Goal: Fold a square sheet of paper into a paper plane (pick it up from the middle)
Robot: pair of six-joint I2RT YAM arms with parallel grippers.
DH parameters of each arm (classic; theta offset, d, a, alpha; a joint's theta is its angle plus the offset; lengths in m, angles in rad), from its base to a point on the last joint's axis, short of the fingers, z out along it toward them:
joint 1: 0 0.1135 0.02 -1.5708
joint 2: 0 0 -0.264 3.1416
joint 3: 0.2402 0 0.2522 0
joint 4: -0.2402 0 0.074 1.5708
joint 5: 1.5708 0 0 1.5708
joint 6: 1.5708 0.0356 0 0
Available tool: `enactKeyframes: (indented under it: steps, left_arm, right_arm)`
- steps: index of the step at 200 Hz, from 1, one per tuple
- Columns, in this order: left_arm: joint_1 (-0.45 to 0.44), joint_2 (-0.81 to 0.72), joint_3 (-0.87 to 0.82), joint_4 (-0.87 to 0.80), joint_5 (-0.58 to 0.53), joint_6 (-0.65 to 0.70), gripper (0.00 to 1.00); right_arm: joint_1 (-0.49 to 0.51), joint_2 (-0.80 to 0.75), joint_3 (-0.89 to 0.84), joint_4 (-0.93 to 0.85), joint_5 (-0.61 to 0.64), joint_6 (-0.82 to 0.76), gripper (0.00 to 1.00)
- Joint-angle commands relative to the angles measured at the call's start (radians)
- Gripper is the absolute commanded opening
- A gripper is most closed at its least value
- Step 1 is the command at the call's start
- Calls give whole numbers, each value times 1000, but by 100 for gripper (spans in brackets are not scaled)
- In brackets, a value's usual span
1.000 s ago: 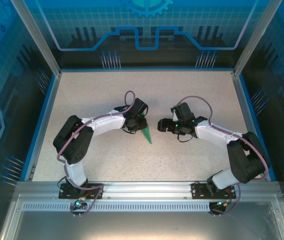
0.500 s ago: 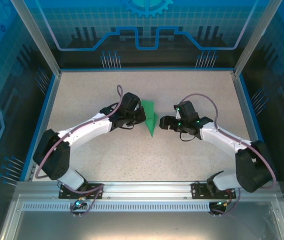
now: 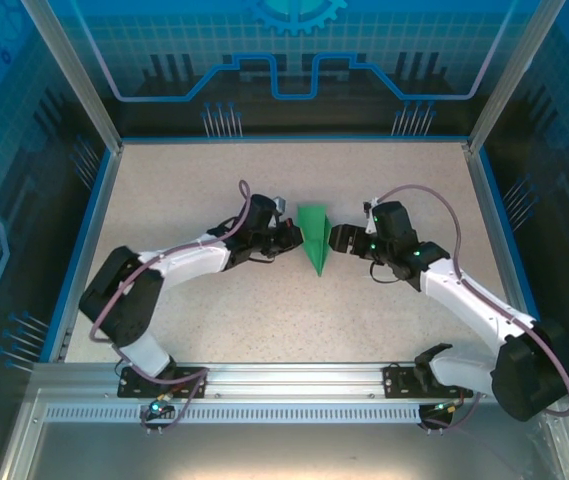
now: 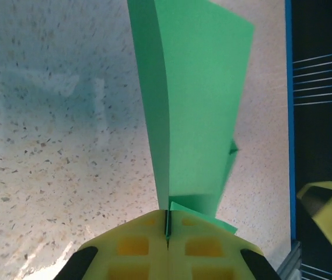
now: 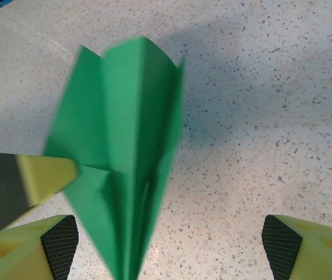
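1. Top external: your left hand [image 3: 289,238] and right hand [image 3: 336,240] face each other over the middle of the counter [image 3: 164,190], with the paper plane [image 3: 314,240] between them
2. The plane's point aims at the near edge and its wide tail at the far edge
3. Your left hand is clenched on the plane, gripping its left side
4. Left wrist: the yellow fingers [image 4: 133,245] are pressed together with green paper pinched in the seam; the folded layers [image 4: 195,105] run up and away over the speckled counter
5. Your right hand is released, jaws spread wide, just beside the plane's right side
6. Right wrist: your fingers [image 5: 58,242] sit at the two bottom corners, well apart; the plane [image 5: 125,157] fans out ahead, its narrow end dropping between them, closer to the finger at the left of the view
7. Same view: the left hand's yellow fingertip [image 5: 43,175] touches the plane's left edge
8. You can't tell whether the right fingers touch the paper
9. You can't tell whether the plane rests on the counter or hangs just above it; there is a soft shadow beside it
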Motion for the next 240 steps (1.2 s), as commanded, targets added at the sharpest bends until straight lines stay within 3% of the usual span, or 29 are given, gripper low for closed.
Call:
enactKeyframes:
  steps: [1,34,73,108,176,240]
  left_arm:
    - [20,56,-28,198,116,-71,4]
    - [47,130,-65,250,134,-100,4]
    - [74,152,-132,252,118,-103,3]
    - [79,157,-144,224,97,-91,3]
    - [83,166,-155,218,93,-86,3]
    - [84,174,-153,212,94,-84,4]
  right_arm:
    - [-17,-21,-15,-8,-7,17,86]
    - [-17,4,-13,12,-63,21,82]
    - [21,132,78,-14,-135,-19,63]
    - [119,280,216,-83,-79,-65,45]
    - [185,527,376,-186,-50,-82,42]
    - [203,604,395,-231,-8,-82,48]
